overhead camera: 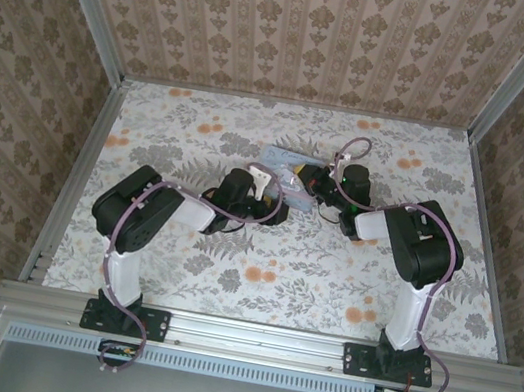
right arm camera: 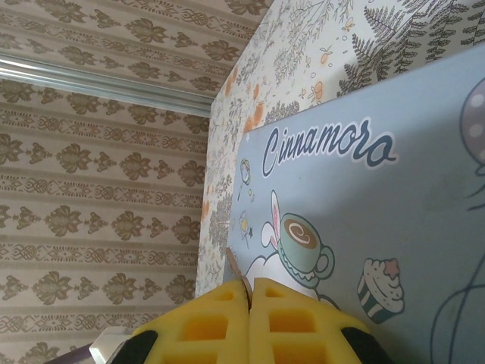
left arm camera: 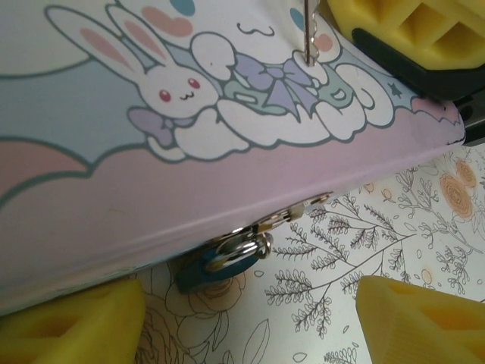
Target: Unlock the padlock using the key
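The padlock (left arm camera: 220, 262) is a small teal-blue body with a silver shackle. It hangs from the clasp on the near edge of a pastel cartoon tin (left arm camera: 151, 174) and rests on the floral tabletop. My left gripper (left arm camera: 242, 326) is open; its yellow fingers (left arm camera: 68, 326) stand wide on either side, just short of the padlock and not touching it. My right gripper (right arm camera: 250, 292) is shut on the key (right arm camera: 236, 269), whose thin metal blade sticks out between the pads. In the left wrist view the key (left arm camera: 309, 34) points down at the tin's lid beside the right gripper's fingers (left arm camera: 394, 30).
The tin (overhead camera: 284, 159) lies flat mid-table between both grippers, with the left gripper (overhead camera: 271, 203) at its near side and the right gripper (overhead camera: 314, 180) over its right end. Patterned walls and metal rails (overhead camera: 70, 193) enclose the floral table (overhead camera: 329, 279).
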